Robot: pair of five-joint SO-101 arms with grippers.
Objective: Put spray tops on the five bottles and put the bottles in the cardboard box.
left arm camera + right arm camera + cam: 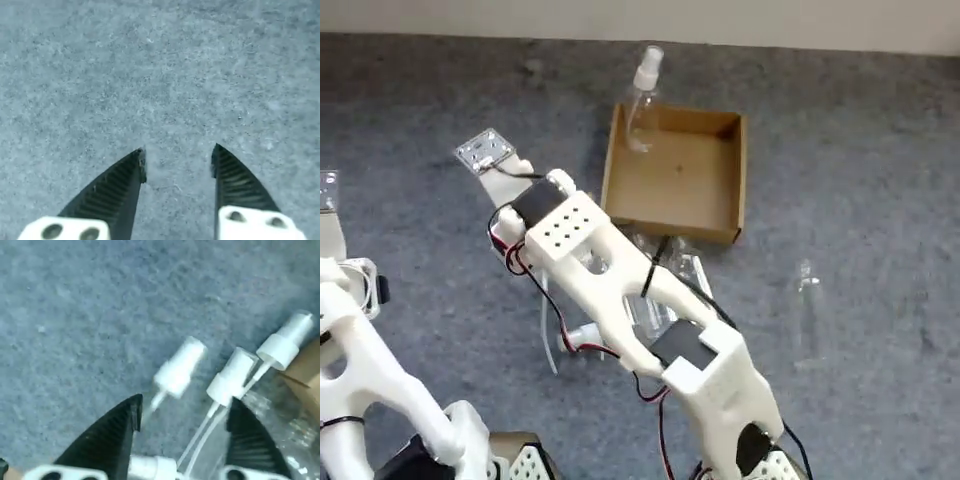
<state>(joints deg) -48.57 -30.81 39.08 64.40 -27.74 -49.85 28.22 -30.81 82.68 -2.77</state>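
The cardboard box [692,185] lies open at the back of the grey carpet. A clear bottle with a white spray top [642,95] leans over its far left corner. Another clear bottle [808,310] without a top lies on the carpet to the right. More clear bottles [672,262] lie at the box's front wall, partly under the right arm [620,275]. My right gripper [185,407] is open above three loose spray tops [179,371] [231,377] [285,342], beside a clear bottle [280,440]. My left gripper [178,150] is open over bare carpet.
One spray top with its tube [582,338] lies beside the right arm's forearm. The left arm [360,350] stands at the left edge. A corner of the box [307,370] is close to the right gripper.
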